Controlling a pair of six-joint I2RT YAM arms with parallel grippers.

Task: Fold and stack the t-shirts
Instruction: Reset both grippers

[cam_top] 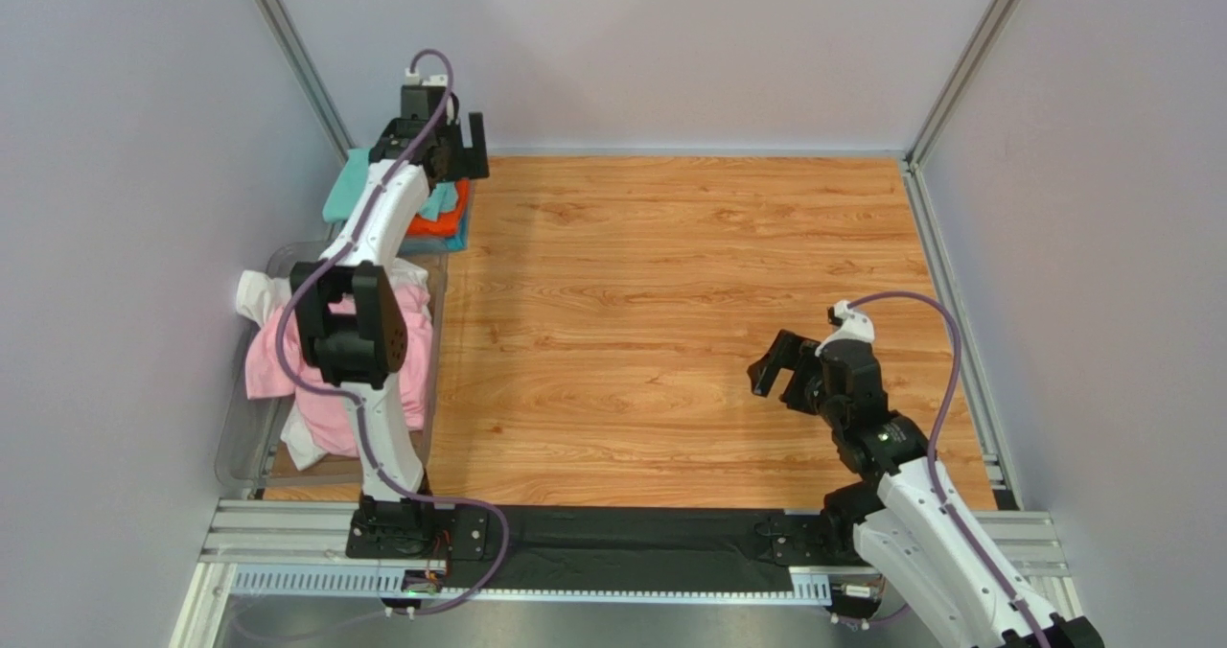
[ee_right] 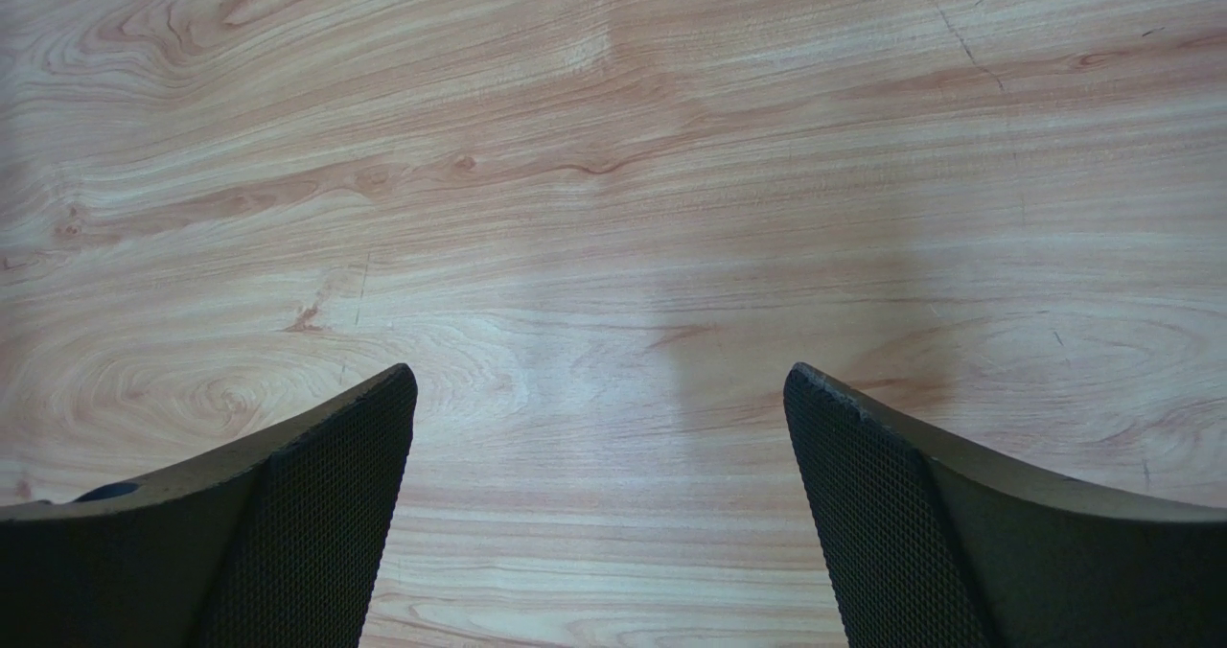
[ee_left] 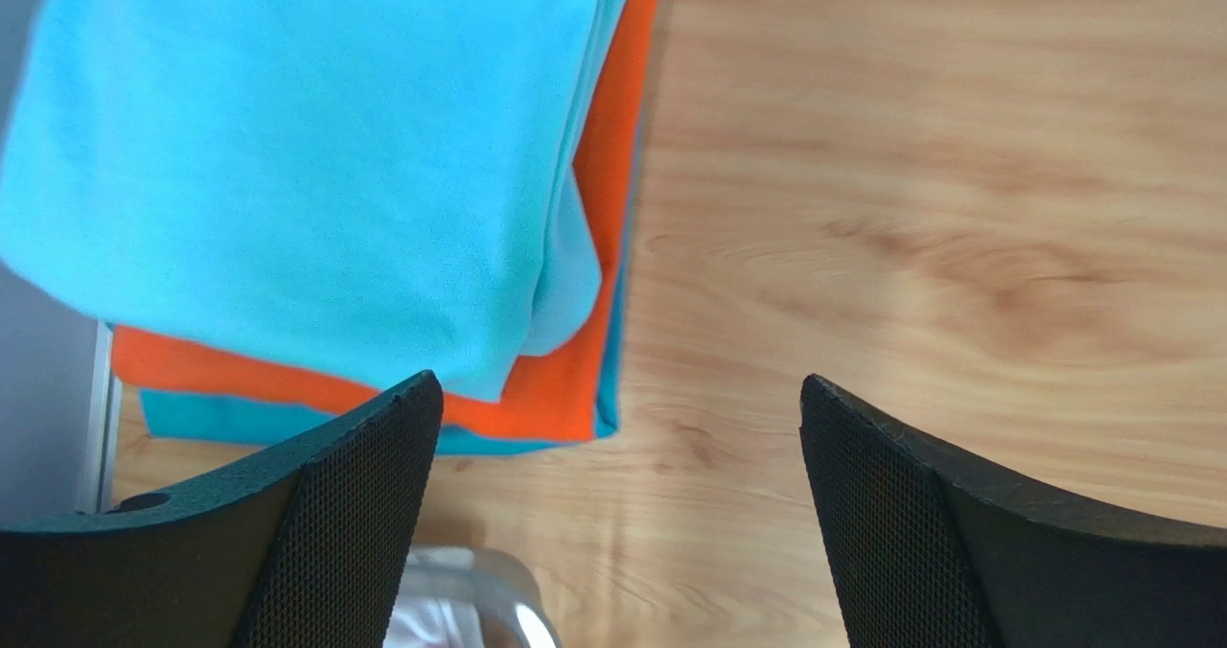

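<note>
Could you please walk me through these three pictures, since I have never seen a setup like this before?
Two white robot arms are bolted at the near edge of a wooden table. The wide picture is from overhead; the other two come from cameras on each wrist, showing black fingers. The left gripper hovers open beside a folded stack of light-blue, orange and teal t-shirts at the far left. The right gripper hangs open over bare wood. Unfolded pink and white t-shirts lie heaped at the left edge in a clear bin. Nothing is held.

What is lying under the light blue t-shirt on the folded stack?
Under the light blue t-shirt lies an orange t-shirt, and below that a teal-blue layer shows at the edge. Anything deeper in the stack is covered.
</note>
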